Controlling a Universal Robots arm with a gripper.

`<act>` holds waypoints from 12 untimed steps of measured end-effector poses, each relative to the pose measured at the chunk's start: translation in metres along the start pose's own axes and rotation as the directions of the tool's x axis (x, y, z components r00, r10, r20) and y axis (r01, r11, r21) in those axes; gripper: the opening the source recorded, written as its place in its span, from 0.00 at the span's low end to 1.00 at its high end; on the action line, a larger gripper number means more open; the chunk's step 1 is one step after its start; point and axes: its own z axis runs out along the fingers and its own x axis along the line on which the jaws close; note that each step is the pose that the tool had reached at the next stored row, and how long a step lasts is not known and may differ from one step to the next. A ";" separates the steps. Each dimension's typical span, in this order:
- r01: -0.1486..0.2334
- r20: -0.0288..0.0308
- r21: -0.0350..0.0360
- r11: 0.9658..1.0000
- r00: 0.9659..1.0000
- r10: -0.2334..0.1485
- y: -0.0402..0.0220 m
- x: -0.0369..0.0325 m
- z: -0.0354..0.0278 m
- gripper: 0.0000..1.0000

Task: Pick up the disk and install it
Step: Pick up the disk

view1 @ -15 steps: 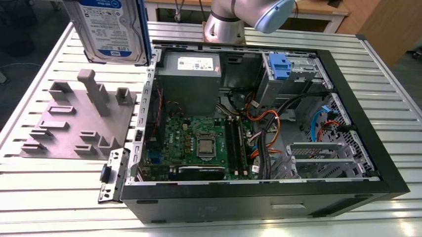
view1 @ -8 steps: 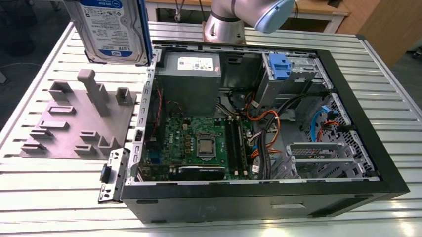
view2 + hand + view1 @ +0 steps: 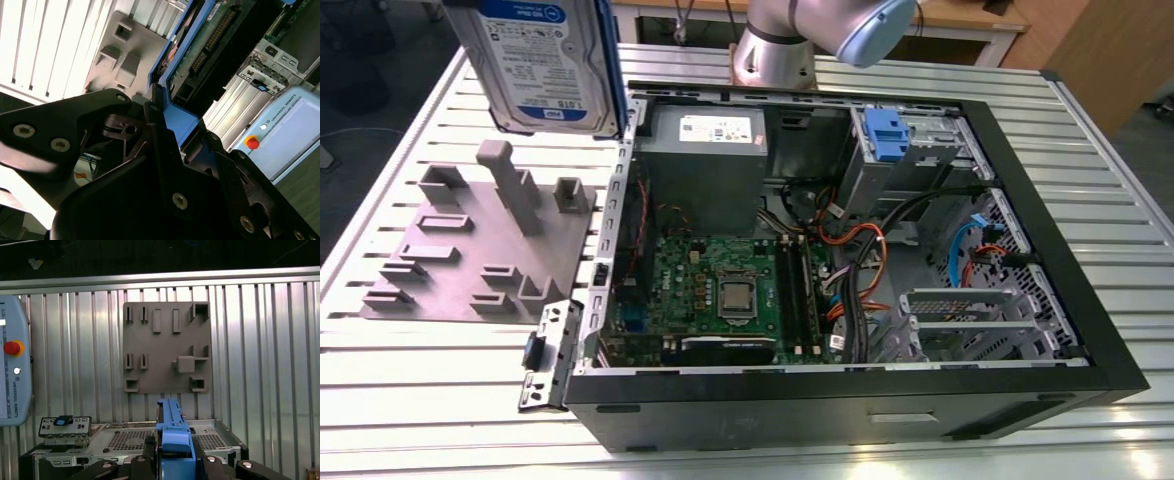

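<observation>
The pick-up looks done: the end effector is clenched on the blue end of the disk, which hangs upright, clear of the desk, on the exterior view's left of the open computer case and over the grey plate. Installing is not yet begun, I judge; it would need the disk lined up with a free bay. The disk's top is cut off in the exterior view, and which bay is free is hard to tell

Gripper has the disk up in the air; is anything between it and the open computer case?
Nothing visible. The gripper holds the disk above the grey fixture plate, beside the computer case, whose open side faces up.
</observation>
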 end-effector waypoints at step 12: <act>0.000 0.000 0.000 1.000 1.000 0.000 -0.0358 0.0065 0.0013 0.36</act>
